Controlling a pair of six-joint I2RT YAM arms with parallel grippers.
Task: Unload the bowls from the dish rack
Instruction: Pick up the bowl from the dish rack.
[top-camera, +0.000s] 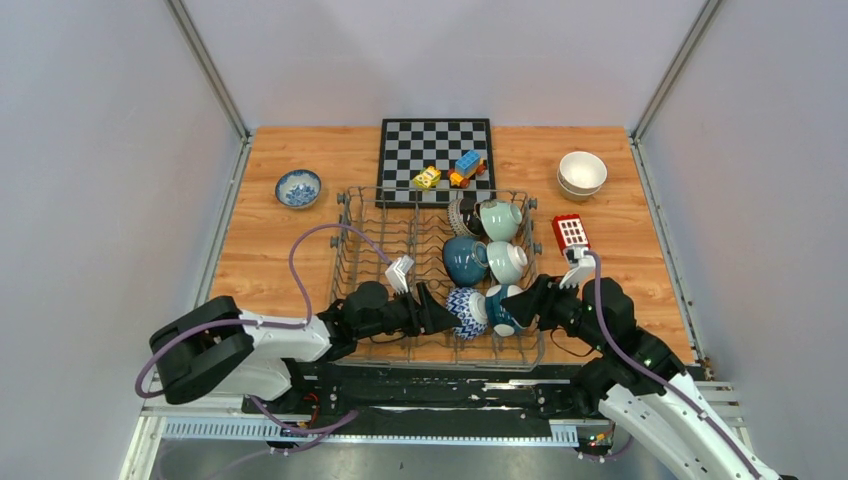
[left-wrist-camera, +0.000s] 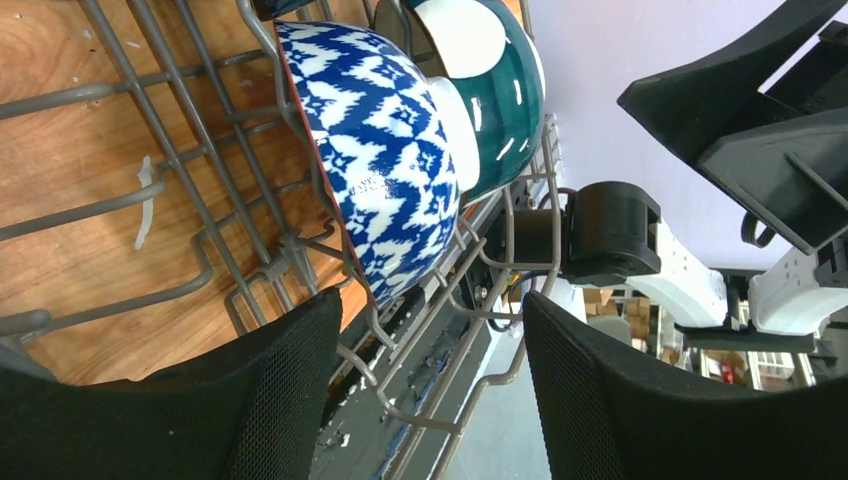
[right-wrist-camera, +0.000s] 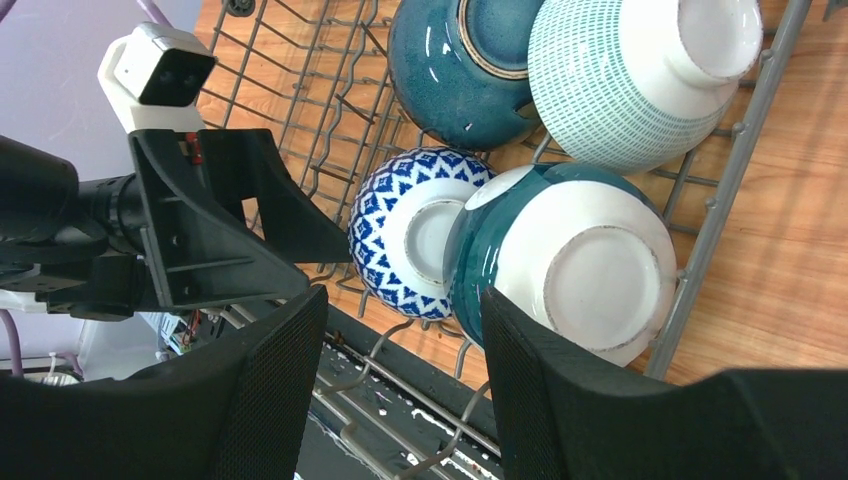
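Note:
The grey wire dish rack (top-camera: 385, 235) sits mid-table. Its right side holds several bowls on edge, among them a blue-and-white patterned bowl (top-camera: 466, 311) and a dark teal bowl (top-camera: 500, 308) at the near end. My left gripper (top-camera: 440, 315) is open and empty, just left of the patterned bowl (left-wrist-camera: 385, 170), its jaws over the rack's near rim. My right gripper (top-camera: 525, 300) is open and empty, beside the teal bowl (right-wrist-camera: 570, 260), one finger (right-wrist-camera: 560, 400) close against it. A blue-and-white bowl (top-camera: 298, 187) and stacked cream bowls (top-camera: 582, 172) stand outside the rack.
A chessboard (top-camera: 436, 150) lies behind the rack with toy blocks (top-camera: 467, 166) on it. A red-and-white block (top-camera: 571, 232) lies right of the rack. The two grippers face each other closely across the near bowls. Walls enclose the table on three sides.

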